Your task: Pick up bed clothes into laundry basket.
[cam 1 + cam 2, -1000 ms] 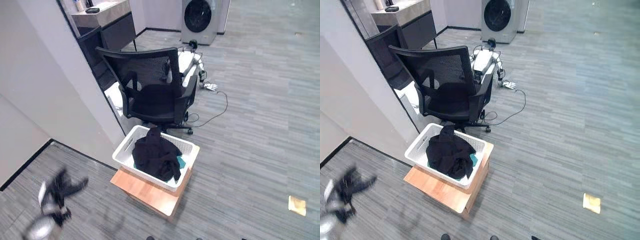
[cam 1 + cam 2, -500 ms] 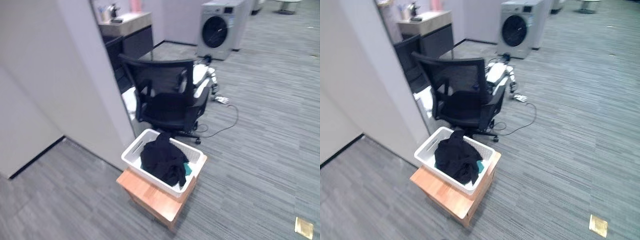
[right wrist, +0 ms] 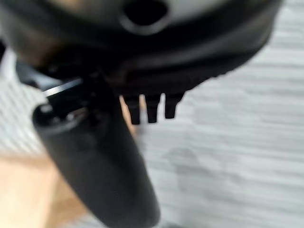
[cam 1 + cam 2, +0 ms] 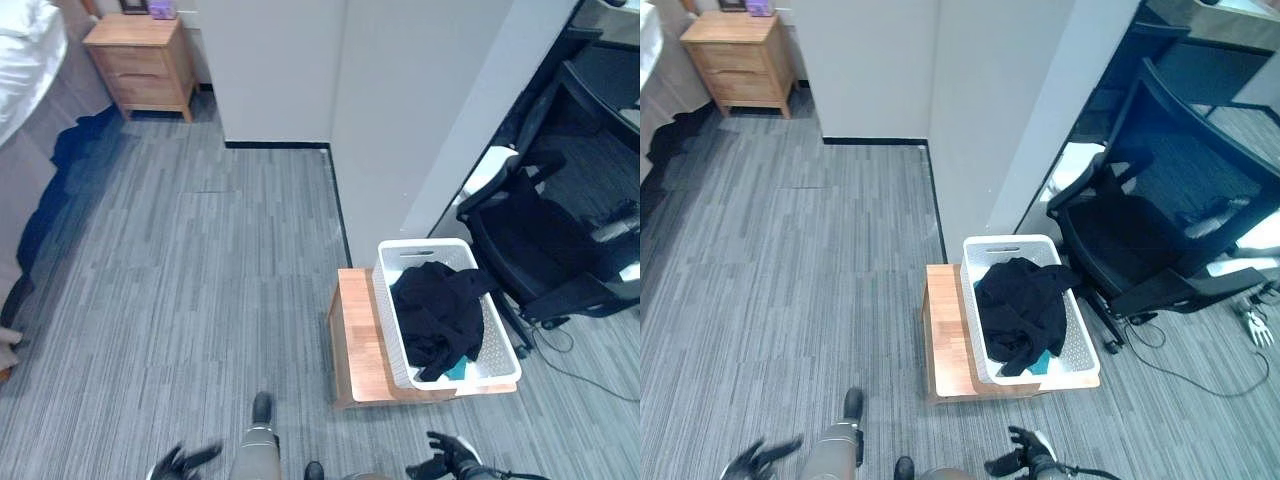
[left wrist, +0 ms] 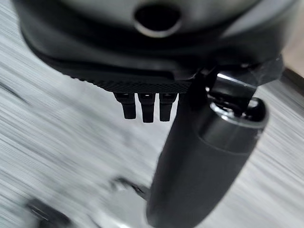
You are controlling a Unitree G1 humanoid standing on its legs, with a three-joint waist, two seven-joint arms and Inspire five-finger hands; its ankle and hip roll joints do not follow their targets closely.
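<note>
Floor point(image 4: 180, 290): we see grey striped carpet across most of the room, running from the wall down to the near edge.
Wall point(image 4: 300, 70): a pale corner juts into the room, with a dark skirting strip at its foot.
Bed point(image 4: 25, 60): at the far left edge, white bedding on top and a pale grey-beige cloth point(image 4: 70, 150) hanging down its side.
Office chair point(image 4: 545, 240): black, standing just beside the basket on its right.
Nightstand point(image 4: 140, 50): light wood with drawers, against the far wall next to the bed.
Wooden stand point(image 4: 355, 345): a low light-wood block beside the wall corner — it carries the basket.
Laundry basket point(image 4: 395, 345): white and slatted, sitting on the stand's right part.
Black clothes point(image 4: 435, 315): heaped inside the basket, one edge draped over the right rim; a bit of teal cloth point(image 4: 458, 370) shows beneath.
Left hand point(image 4: 180, 465): low at the near edge, fingers spread and relaxed, holding nothing.
Right hand point(image 4: 445, 462): low at the near edge — fingers loosely spread, empty, near the stand's front.
</note>
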